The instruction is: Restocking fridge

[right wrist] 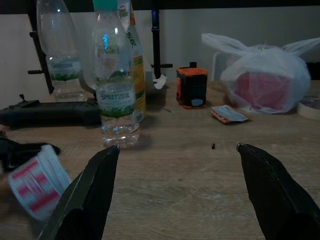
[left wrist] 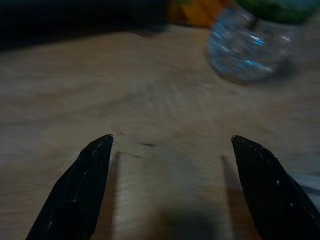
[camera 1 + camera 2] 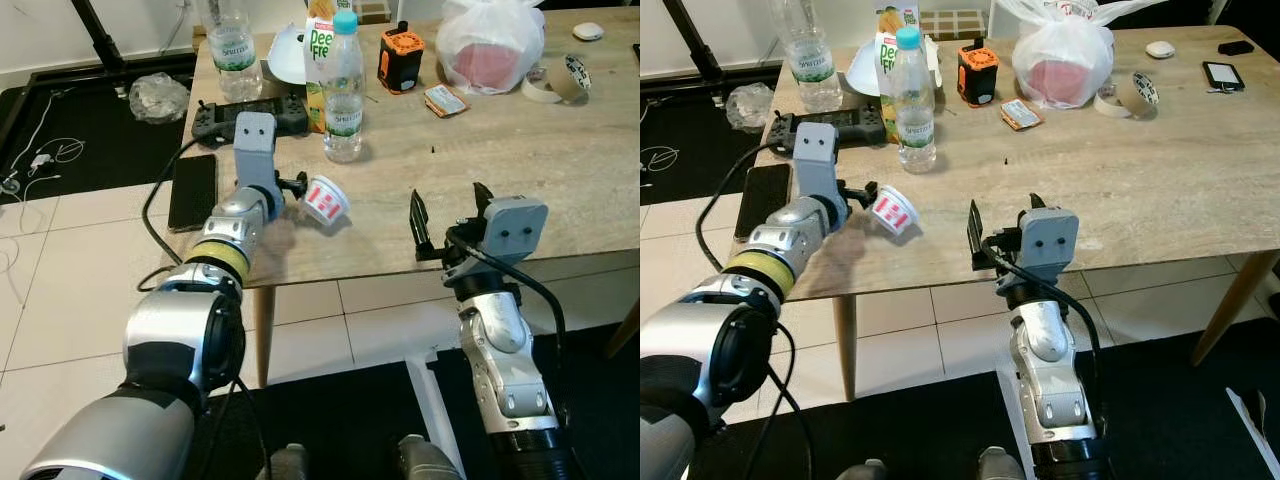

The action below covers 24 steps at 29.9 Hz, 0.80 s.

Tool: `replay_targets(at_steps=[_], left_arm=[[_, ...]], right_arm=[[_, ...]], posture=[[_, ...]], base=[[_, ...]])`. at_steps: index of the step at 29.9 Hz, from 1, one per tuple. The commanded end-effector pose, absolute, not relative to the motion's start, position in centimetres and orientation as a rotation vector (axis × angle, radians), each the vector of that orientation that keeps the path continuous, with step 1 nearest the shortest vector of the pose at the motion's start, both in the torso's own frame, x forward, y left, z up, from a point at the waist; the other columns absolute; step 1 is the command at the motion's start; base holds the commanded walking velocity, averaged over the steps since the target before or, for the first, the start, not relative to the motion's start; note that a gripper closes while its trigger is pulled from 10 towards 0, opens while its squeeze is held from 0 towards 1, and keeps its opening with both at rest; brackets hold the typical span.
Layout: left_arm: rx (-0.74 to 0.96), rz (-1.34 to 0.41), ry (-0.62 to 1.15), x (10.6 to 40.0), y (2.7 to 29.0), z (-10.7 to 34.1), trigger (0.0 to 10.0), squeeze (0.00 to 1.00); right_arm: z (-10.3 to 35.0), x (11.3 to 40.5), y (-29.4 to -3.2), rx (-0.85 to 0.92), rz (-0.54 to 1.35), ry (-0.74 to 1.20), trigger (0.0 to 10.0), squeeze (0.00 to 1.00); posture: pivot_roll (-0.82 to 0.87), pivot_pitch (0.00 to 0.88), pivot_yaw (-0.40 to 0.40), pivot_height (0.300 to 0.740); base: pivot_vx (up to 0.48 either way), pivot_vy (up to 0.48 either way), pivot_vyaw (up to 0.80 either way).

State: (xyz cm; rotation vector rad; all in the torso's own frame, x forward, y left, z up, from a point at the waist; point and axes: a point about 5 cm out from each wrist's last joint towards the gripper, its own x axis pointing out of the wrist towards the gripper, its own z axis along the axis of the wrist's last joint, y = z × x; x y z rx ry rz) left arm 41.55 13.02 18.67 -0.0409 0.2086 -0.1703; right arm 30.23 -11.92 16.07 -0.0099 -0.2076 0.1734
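Matt pale wood-grain table (image 3: 560,170), clear glossy plastic bottle (image 3: 343,90), thin crinkled plastic bag (image 3: 490,42)

Red/white yogurt cup (image 3: 325,200) tilting on its side nr table's (image 3: 520,180) front edge. Clear water bottle (image 3: 343,90) w/ blue cap standing upright behind it, juice carton (image 3: 318,70) touching bottle's far side.

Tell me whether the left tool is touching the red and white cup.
Cannot tell. In the left eye view the left tool meets the tilted cup at its rim, but blur hides any contact or gap.
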Motion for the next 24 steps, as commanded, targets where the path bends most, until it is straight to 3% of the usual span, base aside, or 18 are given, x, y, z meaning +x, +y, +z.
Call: replay_targets(at_steps=[1, 2, 13, 19, 24], left_arm=[[-0.072, -0.169, 0.237, 41.4, 12.4, 18.2, 10.0, 0.0], [-0.082, -0.127, 0.246, 41.3, 12.1, 17.8, 10.0, 0.0], [0.135, 0.147, 0.1, 40.3, 15.3, 16.4, 10.0, 0.0], [0.15, 0.112, 0.149, 38.4, 13.5, 12.7, 10.0, 0.0], [0.145, 0.062, 0.133, 38.5, 10.6, 13.1, 10.0, 0.0]], right_arm=[[15.2, 30.2, -11.3, -0.043, 0.241, -0.161, 10.0, 0.0], [14.6, 30.2, -11.0, -0.116, 0.339, -0.134, 10.0, 0.0], [14.7, 30.7, -12.6, -0.13, 0.295, -0.136, 10.0, 0.0], [15.0, 31.1, -13.3, -0.12, 0.287, -0.148, 10.0, 0.0], [16.0, 31.7, -14.7, -0.099, 0.224, -0.173, 10.0, 0.0]], posture=[[0.04, 0.164, 0.04, 0.706], [0.04, 0.16, 0.039, 0.706], [0.07, 0.15, 0.038, 0.706], [0.06, 0.143, 0.039, 0.706], [0.04, 0.138, 0.041, 0.706]], base=[[0.0, 0.0, 0.0], [0.0, 0.0, 0.0], [0.0, 0.0, 0.0], [0.0, 0.0, 0.0], [0.0, 0.0, 0.0]])
